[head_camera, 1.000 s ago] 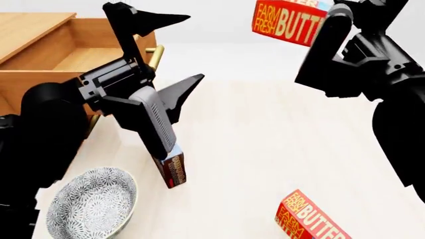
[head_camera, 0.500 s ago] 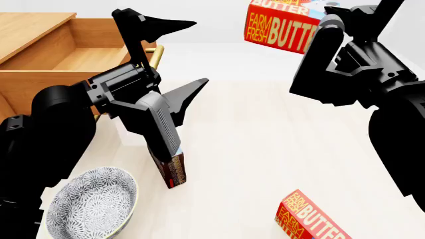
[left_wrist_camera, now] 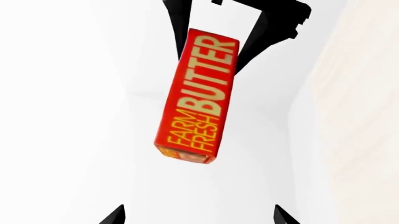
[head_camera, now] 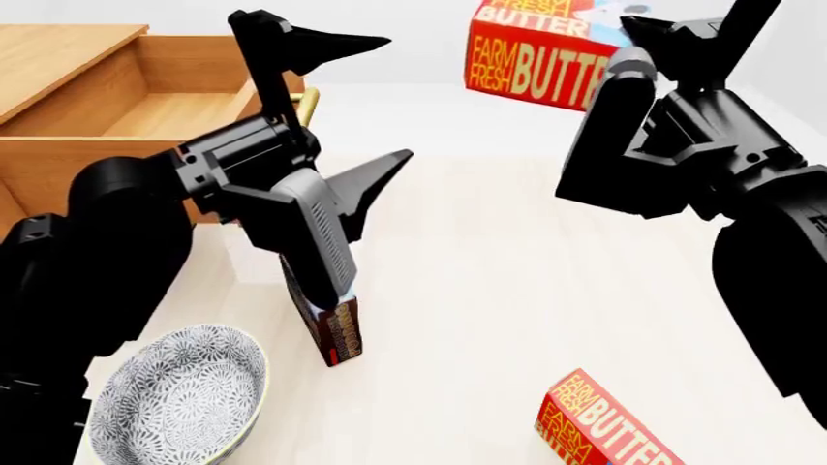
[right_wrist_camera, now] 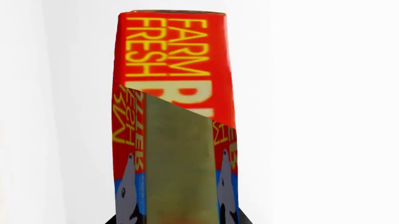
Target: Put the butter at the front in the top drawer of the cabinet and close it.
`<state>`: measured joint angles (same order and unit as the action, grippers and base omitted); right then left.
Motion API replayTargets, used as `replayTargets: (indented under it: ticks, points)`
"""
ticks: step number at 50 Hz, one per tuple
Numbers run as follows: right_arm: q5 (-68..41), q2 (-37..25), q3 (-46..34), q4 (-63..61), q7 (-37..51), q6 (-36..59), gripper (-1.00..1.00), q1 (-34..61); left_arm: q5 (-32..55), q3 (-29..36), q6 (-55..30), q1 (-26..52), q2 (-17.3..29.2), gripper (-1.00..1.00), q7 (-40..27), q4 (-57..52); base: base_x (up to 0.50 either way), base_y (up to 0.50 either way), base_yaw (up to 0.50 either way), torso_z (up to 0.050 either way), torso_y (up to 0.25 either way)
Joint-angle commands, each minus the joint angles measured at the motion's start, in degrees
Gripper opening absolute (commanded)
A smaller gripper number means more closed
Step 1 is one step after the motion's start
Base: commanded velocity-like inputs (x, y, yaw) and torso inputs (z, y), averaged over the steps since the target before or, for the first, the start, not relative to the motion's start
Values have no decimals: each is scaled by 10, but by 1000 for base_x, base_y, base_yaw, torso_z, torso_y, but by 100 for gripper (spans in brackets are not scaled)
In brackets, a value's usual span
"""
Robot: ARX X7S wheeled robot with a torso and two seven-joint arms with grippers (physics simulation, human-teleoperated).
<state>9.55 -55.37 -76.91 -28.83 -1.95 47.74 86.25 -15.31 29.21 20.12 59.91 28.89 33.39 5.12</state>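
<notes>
My right gripper [head_camera: 618, 44] is shut on a red butter box [head_camera: 534, 58], held high in the air to the right of the cabinet [head_camera: 52, 58]. The right wrist view shows that butter box [right_wrist_camera: 177, 60] close up, filling the space between the jaws. The top drawer [head_camera: 168, 111] stands pulled out, its plain wooden inside bare and its brass handle [head_camera: 305, 107] just behind my left arm. My left gripper [head_camera: 378, 107] is open and holds nothing; it faces the held butter box [left_wrist_camera: 198, 98], with its fingertips [left_wrist_camera: 118, 217] spread wide. A second identical butter box [head_camera: 598, 426] lies at the near edge.
A dark pudding box [head_camera: 336, 331] stands upright on the pale table [head_camera: 517, 291], partly behind my left forearm. A patterned grey-white bowl [head_camera: 181, 392] sits near the front left corner.
The right gripper has carried the butter box a little leftward, toward the drawer. The left arm has shifted slightly up and to the right and stays open.
</notes>
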Motion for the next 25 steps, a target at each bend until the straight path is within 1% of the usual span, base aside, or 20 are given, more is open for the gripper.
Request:
replayTargets:
  ticks: [1, 25]
  points:
    - [65, -1, 10, -7, 10, 1, -100, 16, 0, 9, 1, 2, -1, 100, 7, 3, 0, 0, 0, 0, 0]
    - [60, 0, 11, -13, 1, -2, -100, 10, 1, 20, 16, 25, -31, 100, -8, 33, 0, 0, 0, 0, 1]
